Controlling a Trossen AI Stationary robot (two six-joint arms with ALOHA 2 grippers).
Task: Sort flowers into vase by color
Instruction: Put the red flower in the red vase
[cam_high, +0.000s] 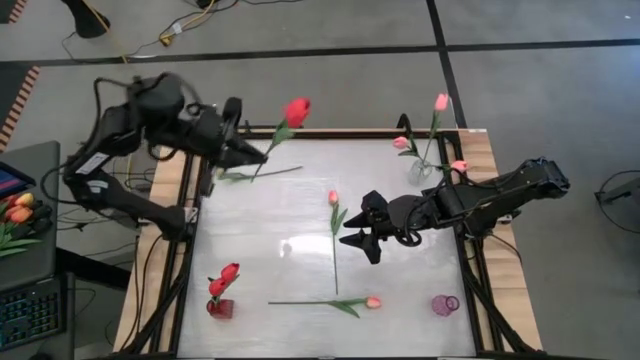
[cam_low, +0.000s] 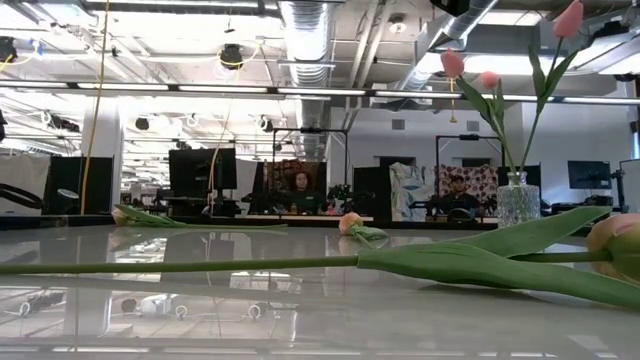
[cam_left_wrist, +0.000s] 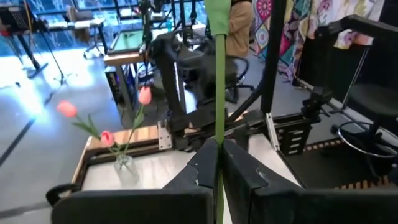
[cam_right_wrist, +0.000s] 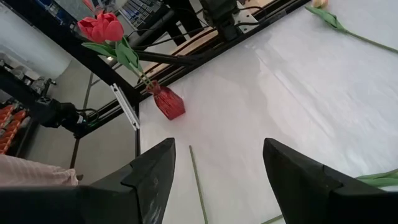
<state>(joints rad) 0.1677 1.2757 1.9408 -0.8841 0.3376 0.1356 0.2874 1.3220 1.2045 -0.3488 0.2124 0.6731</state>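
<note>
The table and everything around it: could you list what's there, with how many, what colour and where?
Red tulip: one, red, held in the air over the table's far left edge.
Loose tulips: three, pink heads, lying flat mid-table, along the near edge and at the far left.
Clear vase: one, far right corner, holding three pink tulips.
Red vase: one, near left corner, holding two red tulips.
Purple vase: one, near right corner, no flowers showing.
Orange-red tulips: a bunch, off the table to the left.
Left gripper: shut on the red tulip's green stem.
Right gripper: open, above mid-table, holding nothing.
</note>
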